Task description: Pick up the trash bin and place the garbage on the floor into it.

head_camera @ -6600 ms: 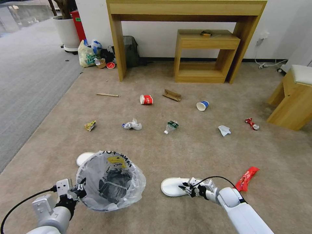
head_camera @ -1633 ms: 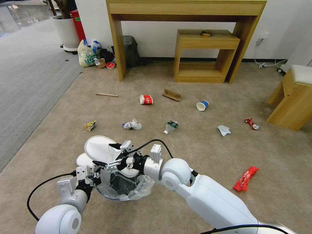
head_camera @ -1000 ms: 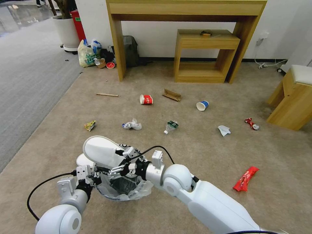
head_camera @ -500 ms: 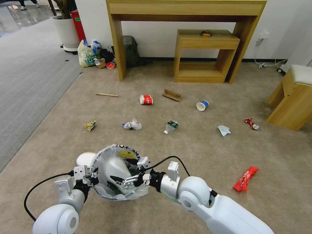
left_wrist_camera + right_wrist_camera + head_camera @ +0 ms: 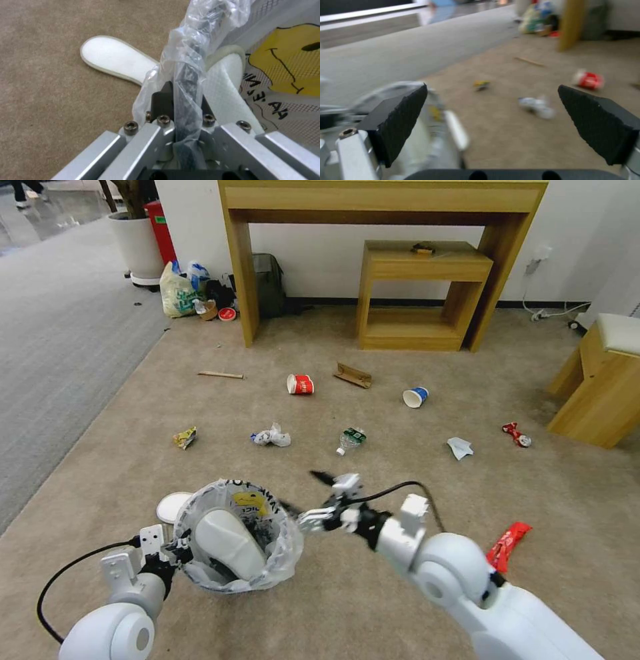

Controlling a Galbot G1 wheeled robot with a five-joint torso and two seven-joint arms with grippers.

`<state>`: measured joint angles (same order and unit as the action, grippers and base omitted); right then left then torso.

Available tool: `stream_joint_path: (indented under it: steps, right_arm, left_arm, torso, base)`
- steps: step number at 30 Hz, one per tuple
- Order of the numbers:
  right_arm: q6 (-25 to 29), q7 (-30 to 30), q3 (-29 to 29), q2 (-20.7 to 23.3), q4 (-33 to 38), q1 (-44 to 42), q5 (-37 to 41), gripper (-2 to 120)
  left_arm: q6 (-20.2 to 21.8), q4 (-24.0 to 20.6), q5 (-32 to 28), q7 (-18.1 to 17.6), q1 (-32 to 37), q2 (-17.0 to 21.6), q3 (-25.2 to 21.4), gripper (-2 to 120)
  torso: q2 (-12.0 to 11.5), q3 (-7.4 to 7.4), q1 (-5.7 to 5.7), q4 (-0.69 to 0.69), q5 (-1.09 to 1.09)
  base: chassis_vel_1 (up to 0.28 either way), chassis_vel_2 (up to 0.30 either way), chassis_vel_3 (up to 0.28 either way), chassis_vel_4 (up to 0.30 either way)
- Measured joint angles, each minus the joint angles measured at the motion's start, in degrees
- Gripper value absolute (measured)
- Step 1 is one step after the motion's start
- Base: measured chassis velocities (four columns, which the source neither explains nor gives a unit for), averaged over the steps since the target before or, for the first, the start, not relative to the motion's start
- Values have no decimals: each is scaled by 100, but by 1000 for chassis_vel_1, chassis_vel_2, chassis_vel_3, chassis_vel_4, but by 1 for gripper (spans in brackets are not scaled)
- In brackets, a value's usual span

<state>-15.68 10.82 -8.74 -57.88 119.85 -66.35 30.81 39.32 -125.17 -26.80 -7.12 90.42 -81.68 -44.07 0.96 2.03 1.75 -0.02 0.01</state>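
Trash bin, lined with a crinkly plastic bag with black print and a yellow smiley mark, hangs low in front of the robot above the beige floor, held by its near-left rim. The left gripper is clamped on that rim, the bag's plastic bunched between its black pads. One white slipper stands tilted inside the bin, its toe end up by the rim; the second slipper lies flat on the carpet just beside and beyond the bin on the left. The right gripper hovers just to the right of the bin's rim, its jaws spread wide with nothing between them. Farther out on the carpet lie a red wrapper to the right, a crushed bottle, a crumpled white wrapper, a small yellow wrapper, a white paper scrap and a crushed can. Beyond those are a red cup, a blue cup, a cardboard scrap and a stick, all well apart.
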Motion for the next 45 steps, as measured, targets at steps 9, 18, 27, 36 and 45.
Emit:
stream_joint_path:
  steps: [9,18,27,36,45]
  right_arm:
    - [328,-18,-684,-471,-31,-611,-559,100]
    - [351,12,-1006,-821,166,-919,-747,100]
    - [361,24,-1114,-836,264,-1038,-751,100]
    - [381,93,-1122,-895,300,-1155,-842,100]
    - [388,111,-1066,-904,293,-1164,-863,100]
  left_arm:
    - [-2,-60,-18,54,87,14,-44,0]
    - [-13,-80,-99,102,140,97,-160,0]
    - [-21,-110,-97,106,186,77,-154,0]
    - [-64,-160,-80,123,273,67,-183,0]
    - [-75,-169,-79,128,295,69,-229,0]
  torso:
    - [0,0,0,0,-1]
    - [0,0,0,1,-1]
    - [0,0,0,1,-1]
    - [0,0,0,1,-2]
    - [0,0,0,1,-1]
  base:
    - [0,0,0,0]
    - [6,6,-12,-6]
    - [82,85,-80,-94]
    - [119,124,-119,-123]
    - [97,92,-100,-95]
